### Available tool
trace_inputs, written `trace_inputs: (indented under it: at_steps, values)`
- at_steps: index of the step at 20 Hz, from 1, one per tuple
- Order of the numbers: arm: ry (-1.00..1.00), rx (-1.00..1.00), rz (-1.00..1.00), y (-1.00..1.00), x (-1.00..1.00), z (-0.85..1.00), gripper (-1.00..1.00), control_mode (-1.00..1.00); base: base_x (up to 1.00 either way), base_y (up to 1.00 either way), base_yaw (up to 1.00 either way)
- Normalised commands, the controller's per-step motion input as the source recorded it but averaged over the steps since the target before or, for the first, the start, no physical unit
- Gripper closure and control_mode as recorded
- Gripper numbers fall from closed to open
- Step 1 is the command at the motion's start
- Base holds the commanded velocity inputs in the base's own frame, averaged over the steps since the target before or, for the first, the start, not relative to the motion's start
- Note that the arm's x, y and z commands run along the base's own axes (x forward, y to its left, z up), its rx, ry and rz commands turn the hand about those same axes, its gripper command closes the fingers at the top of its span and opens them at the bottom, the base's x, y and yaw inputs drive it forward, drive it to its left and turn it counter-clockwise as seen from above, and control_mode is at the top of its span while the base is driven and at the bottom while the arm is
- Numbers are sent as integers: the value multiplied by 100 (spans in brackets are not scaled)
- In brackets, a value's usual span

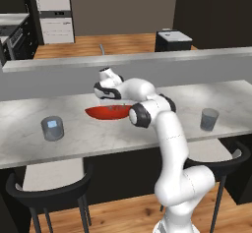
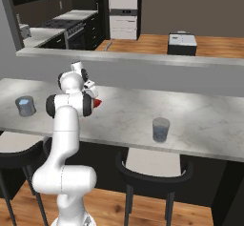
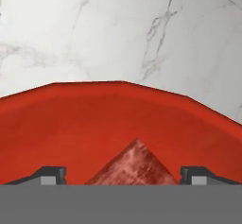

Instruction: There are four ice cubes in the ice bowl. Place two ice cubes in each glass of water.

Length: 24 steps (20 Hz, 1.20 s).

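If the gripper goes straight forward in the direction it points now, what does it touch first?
Probably the ice cube lying between the open gripper fingers, then the floor of the red ice bowl; depth is hard to judge.

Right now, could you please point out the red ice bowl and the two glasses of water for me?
red ice bowl (image 1: 101, 113), left base view, its left rim.
left glass of water (image 1: 52, 128), left base view, mid wall.
right glass of water (image 1: 209, 119), left base view, mid wall.

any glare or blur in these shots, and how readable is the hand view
Left base view: soft and low-res, mild sheen on the counter, faint shadow by the left glass. Right base view: bright patch on the counter. Hand view: sharp, red bowl evenly lit, an ice cube tinted red between the fingers.
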Motion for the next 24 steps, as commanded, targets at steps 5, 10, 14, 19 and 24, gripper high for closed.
trace_inputs:
  at_steps: [5, 10, 14, 19, 24]
  values:
    - [0, -1, -3, 1, 0, -8, -100, -100, 0, 0, 0]
    - [0, -1, -3, 0, -13, -11, -100, -100, 0, 0, 0]
    - [0, -2, -3, 0, -27, -14, -100, -100, 0, 0, 0]
    - [0, -2, -3, 0, -32, -18, -100, -100, 0, 0, 0]
    - [0, -2, -4, 0, -21, -30, -100, -100, 0, 0, 0]
